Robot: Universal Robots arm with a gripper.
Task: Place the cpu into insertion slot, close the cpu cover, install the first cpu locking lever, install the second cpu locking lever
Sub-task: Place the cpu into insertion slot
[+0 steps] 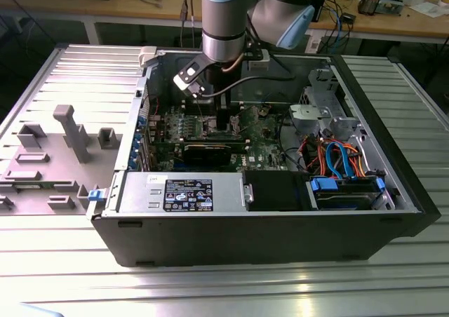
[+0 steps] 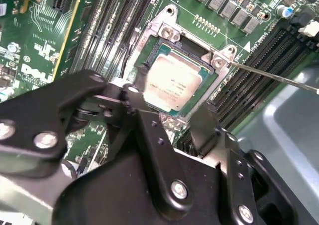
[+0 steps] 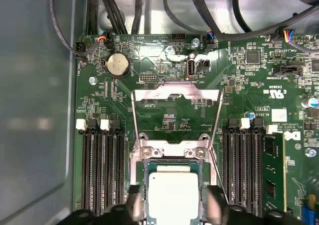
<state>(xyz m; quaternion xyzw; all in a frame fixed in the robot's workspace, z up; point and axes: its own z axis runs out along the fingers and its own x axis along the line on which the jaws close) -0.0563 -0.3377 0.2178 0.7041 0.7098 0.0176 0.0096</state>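
The cpu lies flat in the insertion slot on the green board, its silver face up. My gripper hangs just over it, open. One blurred fingertip stands on each side of the chip, wider apart than the socket and not touching it. The cpu cover is swung open, its silver frame raised off the socket beyond the hinge. A thin wire locking lever stands free beside the socket. In the exterior view the gripper reaches down into the open case.
Black memory slots flank the socket on both sides, one with a module. A coin cell and cables lie past the cover. A black graphics card, power supply and drive bay fill the case.
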